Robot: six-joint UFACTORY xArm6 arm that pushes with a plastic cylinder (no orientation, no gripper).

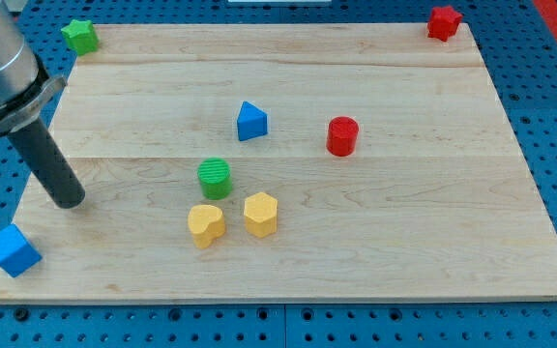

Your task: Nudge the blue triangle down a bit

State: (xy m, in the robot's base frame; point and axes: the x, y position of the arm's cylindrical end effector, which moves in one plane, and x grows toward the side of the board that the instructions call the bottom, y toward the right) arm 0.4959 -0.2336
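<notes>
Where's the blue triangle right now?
The blue triangle sits just left of board centre, above the green cylinder, left of the red cylinder.

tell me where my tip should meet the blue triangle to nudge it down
Meet the blue triangle on its far edge, facing the view's top, and come at it from above. My tip sits well off to the view's left and lower, so it would probably need to circle up first. The green cylinder lies below-left.
</notes>
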